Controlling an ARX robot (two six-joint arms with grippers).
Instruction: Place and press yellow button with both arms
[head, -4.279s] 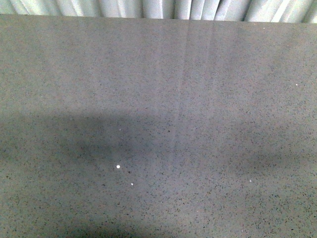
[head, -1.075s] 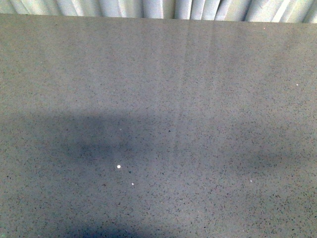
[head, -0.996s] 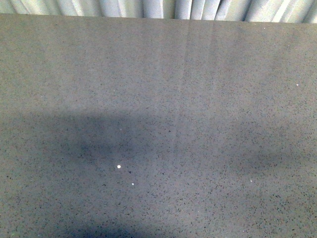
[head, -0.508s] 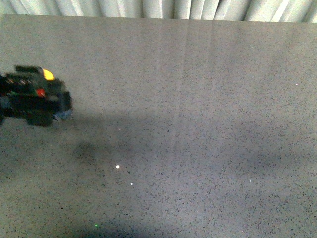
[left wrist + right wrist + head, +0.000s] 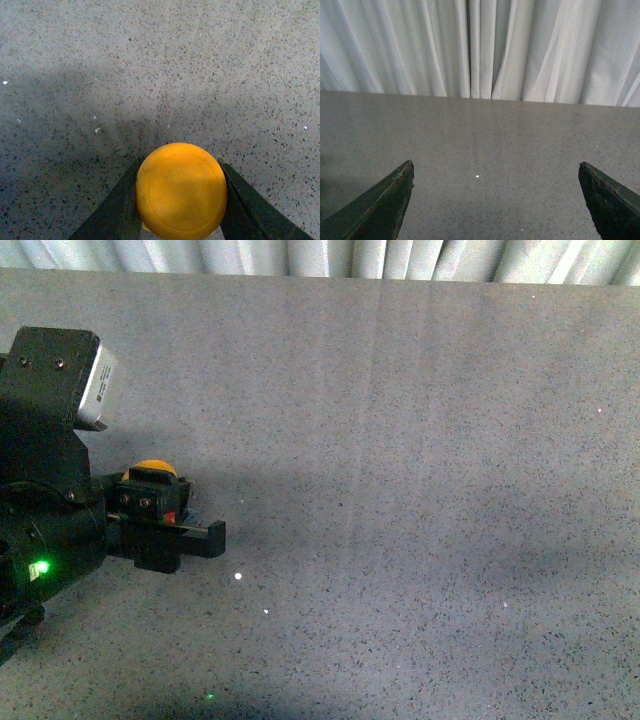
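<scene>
The yellow button [image 5: 152, 469] shows in the front view as an orange-yellow cap peeking above my left gripper [image 5: 165, 525], at the left of the grey speckled table [image 5: 420, 490]. My left gripper is shut on it. In the left wrist view the round cap [image 5: 181, 190] fills the space between the two dark fingers [image 5: 112, 210]; its neck and base are hidden under the cap. My right gripper [image 5: 495, 172] is open and empty above bare table, seen only in the right wrist view; it is out of the front view.
A white pleated curtain [image 5: 320, 255] hangs behind the table's far edge and also shows in the right wrist view [image 5: 480, 47]. A few small white specks [image 5: 238, 576] lie on the table near the left gripper.
The left arm came into the front view from the left carrying the button, and has moved lower and toward the right since half a second ago.
</scene>
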